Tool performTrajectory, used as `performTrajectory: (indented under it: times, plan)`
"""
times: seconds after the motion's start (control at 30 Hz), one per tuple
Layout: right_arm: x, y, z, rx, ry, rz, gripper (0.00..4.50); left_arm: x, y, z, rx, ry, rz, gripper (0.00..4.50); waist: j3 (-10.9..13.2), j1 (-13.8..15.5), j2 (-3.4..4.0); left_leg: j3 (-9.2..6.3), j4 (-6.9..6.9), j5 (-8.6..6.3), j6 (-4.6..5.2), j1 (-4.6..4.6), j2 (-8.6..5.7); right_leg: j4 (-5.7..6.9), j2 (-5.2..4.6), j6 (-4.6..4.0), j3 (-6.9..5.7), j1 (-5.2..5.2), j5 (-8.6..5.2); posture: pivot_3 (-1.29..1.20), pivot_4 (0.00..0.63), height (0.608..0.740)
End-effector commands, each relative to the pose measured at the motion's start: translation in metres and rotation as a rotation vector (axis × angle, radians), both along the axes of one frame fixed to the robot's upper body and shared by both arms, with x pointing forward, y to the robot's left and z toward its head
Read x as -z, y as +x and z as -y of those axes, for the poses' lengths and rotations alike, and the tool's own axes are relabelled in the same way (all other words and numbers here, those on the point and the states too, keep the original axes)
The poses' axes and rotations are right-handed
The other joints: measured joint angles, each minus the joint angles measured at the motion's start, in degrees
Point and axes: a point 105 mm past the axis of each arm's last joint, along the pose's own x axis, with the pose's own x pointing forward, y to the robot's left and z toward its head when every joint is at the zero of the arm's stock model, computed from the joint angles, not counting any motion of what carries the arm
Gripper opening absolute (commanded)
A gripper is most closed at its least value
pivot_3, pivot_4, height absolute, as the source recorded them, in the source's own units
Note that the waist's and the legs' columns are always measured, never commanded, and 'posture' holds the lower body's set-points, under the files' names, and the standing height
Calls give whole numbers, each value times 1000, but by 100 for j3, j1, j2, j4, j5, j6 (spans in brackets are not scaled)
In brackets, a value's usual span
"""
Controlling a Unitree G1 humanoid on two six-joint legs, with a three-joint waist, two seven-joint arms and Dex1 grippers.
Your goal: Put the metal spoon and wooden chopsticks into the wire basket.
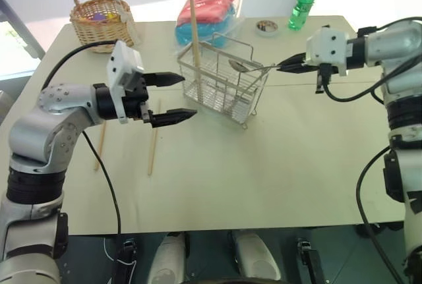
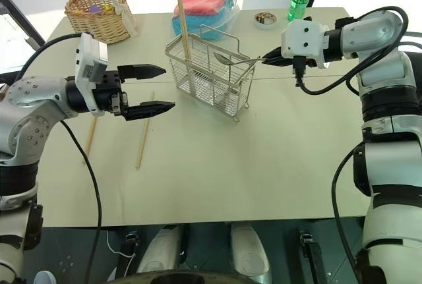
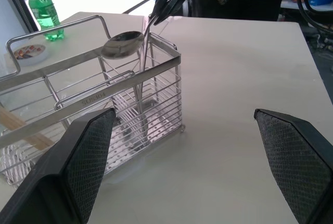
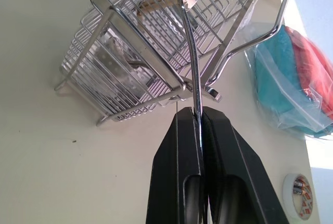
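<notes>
Right gripper (image 4: 200,117): jaws clamped on the spoon (image 1: 239,66) handle; the bowl projects ahead of the jaws, over the wire basket (image 1: 221,80). Left gripper (image 1: 177,97): jaws apart, holding nothing. One chopstick (image 1: 194,37) stands in the basket; two chopsticks (image 1: 152,144) lie on the table (image 1: 264,165) below the left jaws.

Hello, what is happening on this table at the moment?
The right gripper is shut on the handle of the metal spoon and holds its bowl over the wire basket. One wooden chopstick already stands in the basket; two more chopsticks lie on the table near the left arm. The left gripper hovers above the table beside the basket, jaws open and holding nothing.
</notes>
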Motion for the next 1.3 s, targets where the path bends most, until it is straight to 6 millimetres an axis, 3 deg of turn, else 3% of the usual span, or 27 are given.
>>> performTrajectory:
  times: [0.03, 0.17, 0.37, 0.73, 1.03, 1.3]
  plan:
    - [-34, -11, 10, 8, 81, 80, 21, -15, 0, -1, 4, -11, 53, 4500, 0, 2, 0, 0, 0, 0, 0, 0, 0, 0, 0, 0, 0, 0, 0, 0, 150, 740]
    - [-52, -23, 6, -21, 194, 63, 21, -15, 1, -1, 9, -10, 55, 4500, 1, 4, 2, 0, -1, 0, 0, -1, 0, -1, -1, 0, 0, -1, 0, 0, 150, 740]
    - [-70, -37, -23, -74, 489, -3, 21, -16, 5, -3, 9, -12, 58, 4500, 1, -12, 3, -5, -1, 0, 0, 1, 3, 3, 10, -1, 0, -2, 0, 0, 150, 740]
    - [-63, -24, -84, -50, 879, -62, 21, -24, 11, -7, -14, -19, 88, 4500, 1, 2, 2, -6, 4, 0, -1, -4, 1, 7, 5, -1, -2, -4, 1, 0, 150, 740]
    - [-55, -16, -105, -52, 1060, -140, 21, -25, 8, -11, -36, -19, 93, 4500, 2, -4, 3, -7, 1, 0, -1, -4, 0, 7, 9, -1, -2, -7, 1, 0, 150, 740]
    - [-23, -5, -110, 11, 1136, -177, 21, -27, 7, -14, -48, -15, 93, 4500, 2, -5, 3, -6, -1, 0, 0, -4, 0, 7, 9, -1, -2, -8, 1, 0, 150, 740]
